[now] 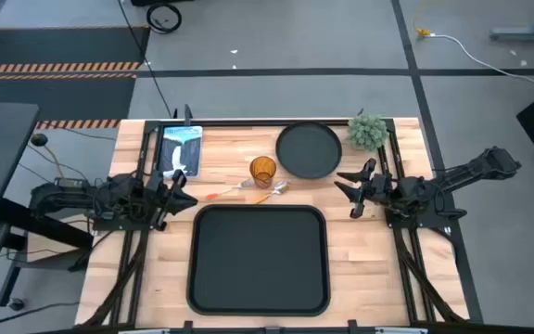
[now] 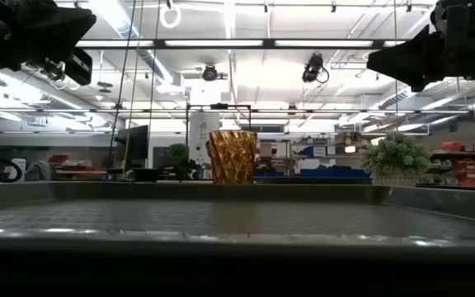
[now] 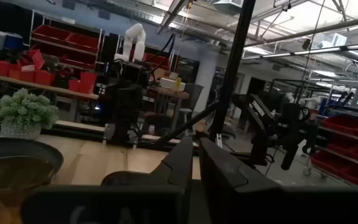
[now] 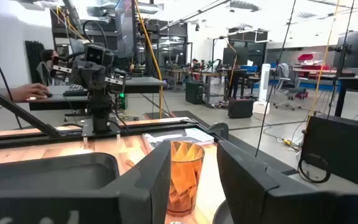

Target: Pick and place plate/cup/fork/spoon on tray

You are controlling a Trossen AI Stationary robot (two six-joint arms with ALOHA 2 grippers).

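Note:
The black rectangular tray (image 1: 258, 258) lies at the table's near middle. The round black plate (image 1: 309, 148) and the amber cup (image 1: 263, 171) stand beyond it on the wood; the cup also shows in the low view (image 2: 232, 157) and the right wrist view (image 4: 182, 177). Two orange-handled pieces of cutlery (image 1: 248, 191) lie between cup and tray; I cannot tell fork from spoon. My left gripper (image 1: 184, 188) hovers at the table's left, shut and empty (image 3: 196, 142). My right gripper (image 1: 346, 192) hovers at the right, open and empty, pointing at the cup (image 4: 194, 149).
A small potted plant (image 1: 367, 130) stands at the far right corner, next to the plate. A blue and white flat object (image 1: 179, 148) lies at the far left. Bare wood shows on both sides of the tray.

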